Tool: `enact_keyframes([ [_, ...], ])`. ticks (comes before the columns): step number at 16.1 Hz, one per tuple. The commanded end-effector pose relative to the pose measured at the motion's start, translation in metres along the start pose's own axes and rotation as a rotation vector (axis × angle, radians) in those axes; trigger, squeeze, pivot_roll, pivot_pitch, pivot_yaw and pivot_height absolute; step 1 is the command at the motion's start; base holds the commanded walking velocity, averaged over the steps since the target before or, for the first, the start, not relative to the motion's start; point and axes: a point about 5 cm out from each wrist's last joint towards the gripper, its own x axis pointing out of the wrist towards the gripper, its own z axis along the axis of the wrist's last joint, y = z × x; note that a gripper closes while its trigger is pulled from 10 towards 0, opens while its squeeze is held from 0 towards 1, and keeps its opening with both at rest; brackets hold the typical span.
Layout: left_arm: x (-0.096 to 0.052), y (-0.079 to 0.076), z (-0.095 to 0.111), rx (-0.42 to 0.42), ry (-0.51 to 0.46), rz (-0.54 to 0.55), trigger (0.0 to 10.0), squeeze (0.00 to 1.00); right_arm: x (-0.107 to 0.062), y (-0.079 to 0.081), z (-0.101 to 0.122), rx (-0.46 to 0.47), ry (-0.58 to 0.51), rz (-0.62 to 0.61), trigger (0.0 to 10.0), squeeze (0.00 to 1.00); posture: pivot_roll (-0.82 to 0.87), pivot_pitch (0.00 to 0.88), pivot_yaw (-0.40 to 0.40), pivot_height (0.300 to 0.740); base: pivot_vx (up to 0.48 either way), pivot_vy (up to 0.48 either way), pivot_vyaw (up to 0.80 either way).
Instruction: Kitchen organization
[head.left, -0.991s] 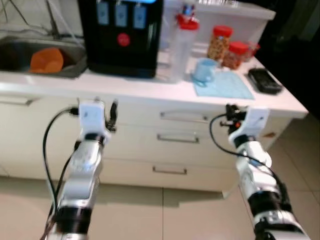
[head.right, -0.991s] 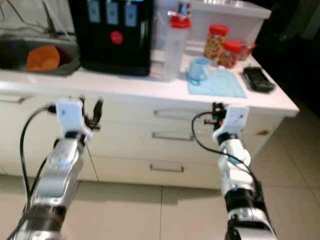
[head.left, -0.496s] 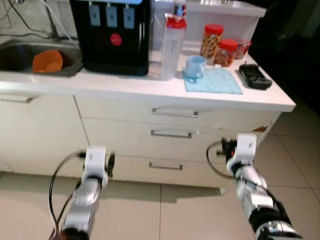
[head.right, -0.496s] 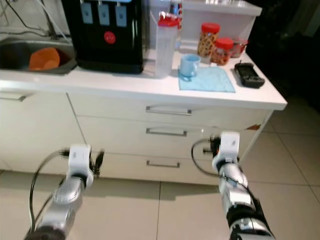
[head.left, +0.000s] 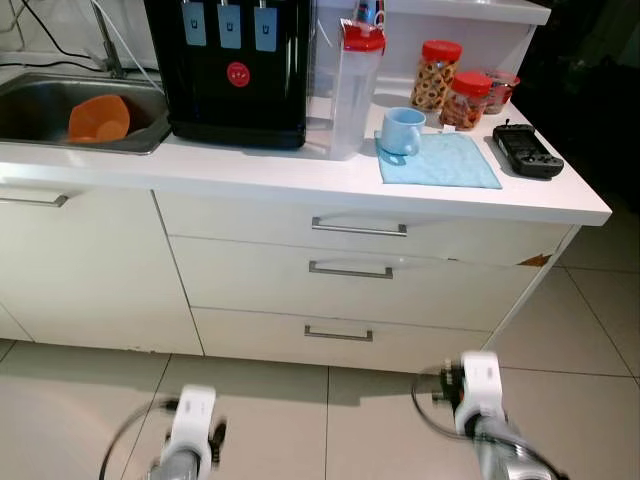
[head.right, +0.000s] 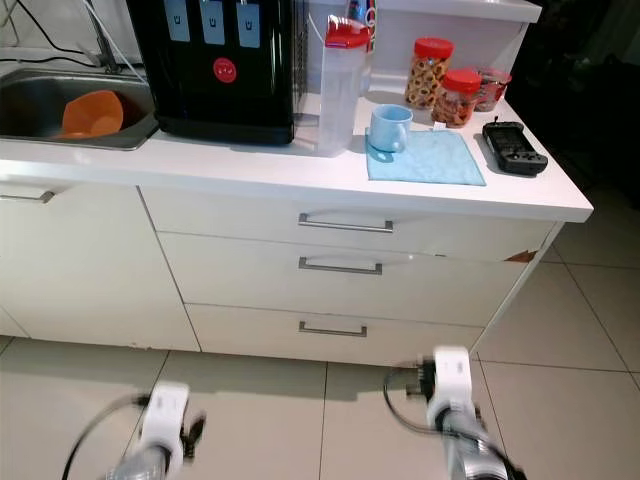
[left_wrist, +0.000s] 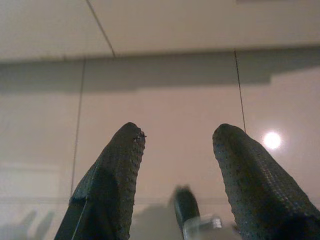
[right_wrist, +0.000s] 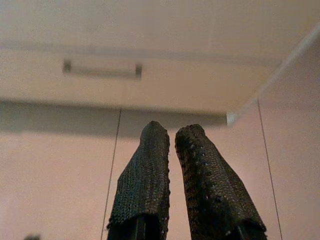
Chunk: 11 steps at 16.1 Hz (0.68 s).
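White bench carries the kitchen things: a blue mug stands on a light blue cloth, a tall shaker bottle with red lid is at about 9 o'clock from the mug, two red-lidded jars are at 1 o'clock from it, and a black device lies at 3 o'clock of the cloth. An orange bowl sits in the sink, and a black dispenser stands between sink and bottle. Both arms are low over the floor tiles, far under the bench edge: the left pincer is wide and holds nothing, the right pincer is narrow, its fingers nearly together, also with nothing. The task sentence names no single thing, so I cannot tell which item is in hand; to do any reach well, I judge the robot needs the arms raised again and the body close and square to the bench. Compared with one second ago, the arms have dropped from drawer height to near the floor, and the camera shows more cabinet and floor.
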Motion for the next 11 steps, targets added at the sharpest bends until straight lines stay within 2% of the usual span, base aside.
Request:
enact_keyframes([
  [1, -0.002, 0.0, -0.01, -0.004, 0.036, 0.0, 10.0, 0.0, -0.005, -0.003, -0.016, 0.01, 0.071, -0.01, 10.0, 0.0, 0.06, 0.0, -0.037, 0.74, 0.0, 0.0, 0.0],
  [2, -0.004, 0.0, -0.015, -0.008, 0.051, 0.0, 10.0, 0.0, -0.007, -0.004, -0.023, 0.011, 0.103, -0.023, 10.0, 0.0, 0.06, 0.0, -0.037, 0.74, 0.0, 0.0, 0.0],
  [4, -0.011, 0.001, -0.039, -0.011, 0.137, 0.002, 10.0, 0.0, -0.019, -0.009, -0.049, 0.087, 0.189, -0.052, 10.0, 0.0, 0.06, 0.0, -0.031, 0.74, 0.0, 0.0, 0.0],
  [6, -0.017, 0.001, -0.053, -0.005, 0.188, 0.002, 10.0, 0.0, -0.027, -0.009, -0.067, 0.126, 0.257, -0.048, 10.0, 0.0, 0.06, 0.0, -0.025, 0.74, 0.0, 0.0, 0.0],
  [11, -0.021, 0.003, -0.062, -0.019, 0.202, 0.022, 10.0, 0.0, -0.042, -0.013, -0.092, 0.205, 0.34, -0.125, 10.0, 0.0, 0.06, 0.0, -0.023, 0.74, 0.0, 0.0, 0.0],
])
